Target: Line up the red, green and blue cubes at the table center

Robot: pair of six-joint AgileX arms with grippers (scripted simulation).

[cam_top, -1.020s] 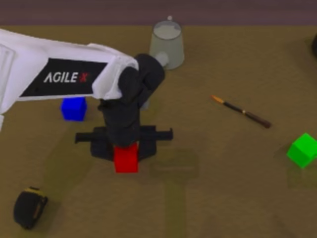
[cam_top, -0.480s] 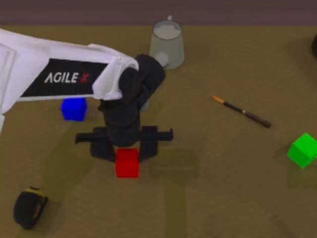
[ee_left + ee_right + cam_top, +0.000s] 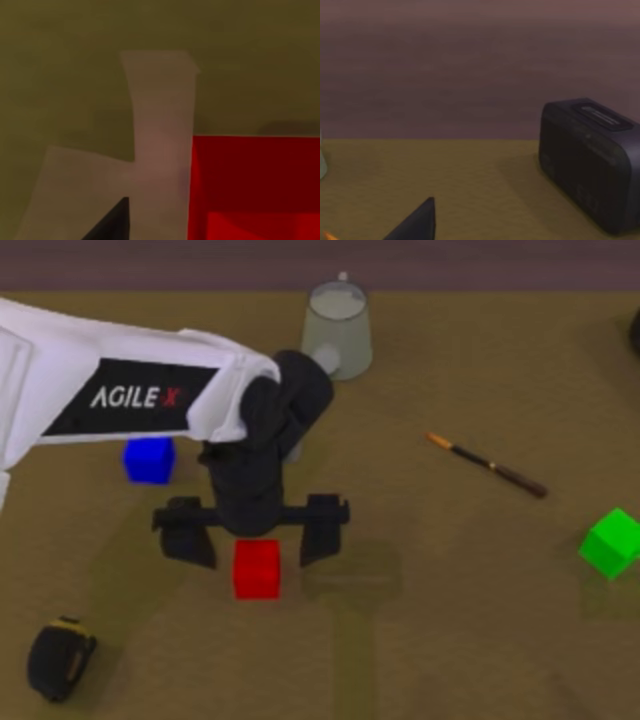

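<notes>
The table (image 3: 420, 640) carries the left arm (image 3: 120, 390) reaching in from the left. Its left gripper (image 3: 256, 540) hangs wide open over the red cube (image 3: 257, 569), fingers clear on either side, holding nothing. Blue cube (image 3: 149, 459) lies far left, green cube (image 3: 610, 542) far right

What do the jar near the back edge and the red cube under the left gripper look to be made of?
The jar looks like clear glass or clear plastic: pale, see-through walls with the table showing through. The red cube looks like matte painted wood or plastic: flat, even colour with no shine or grain, so the look leaves it open. It sits between the open fingers of the left gripper.
</notes>
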